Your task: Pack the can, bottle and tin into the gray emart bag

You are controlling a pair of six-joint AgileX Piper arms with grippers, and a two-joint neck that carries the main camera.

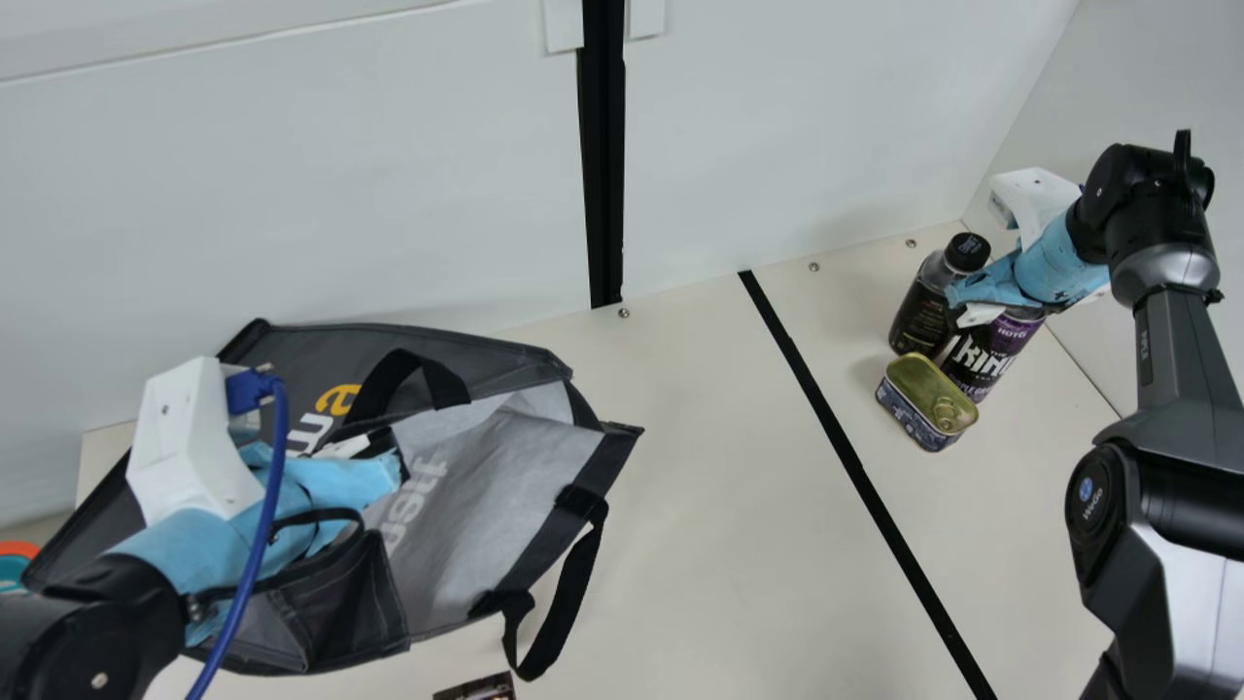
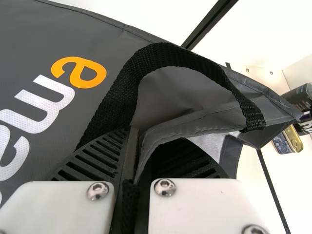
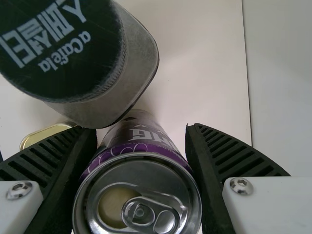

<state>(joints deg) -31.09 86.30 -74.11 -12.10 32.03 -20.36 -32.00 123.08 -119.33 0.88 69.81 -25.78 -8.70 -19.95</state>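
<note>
Left pincer (image 1: 350,472), wrapped in light-blue cloth, is closed at the rim of the gray emart bag (image 1: 486,515), a dark fabric carrier with a pale lining and black straps; in the left wrist view a fold of the rim runs between its black ribbed fingers (image 2: 100,158), and the panel partly covers one of them. A black webbing handle (image 2: 161,56) loops up beside them. The bag sits slumped on the cream surface (image 1: 739,506), its mouth agape, the depths of it hidden by the folded walls and part of its front by the left arm. On the other side of a black tape line (image 1: 855,462), the right pincer (image 1: 1001,287) is at the purple-and-black metal can (image 1: 982,360). Its fingers (image 3: 222,151) stand wide in the right wrist view, one on either side of the can, with a sliver of space by one tip; how near the other is to the can's wall is hard to make out. Just beside the can stands the dark-labelled clear bottle with a black cap (image 1: 923,311), and near both is the rectangular gold-lidded tin (image 1: 923,403), mostly hidden in the right wrist view. At the main view's bottom edge a dark printed item (image 1: 476,688) is cut off, as is an orange-and-teal object (image 1: 14,564) at its left edge.
</note>
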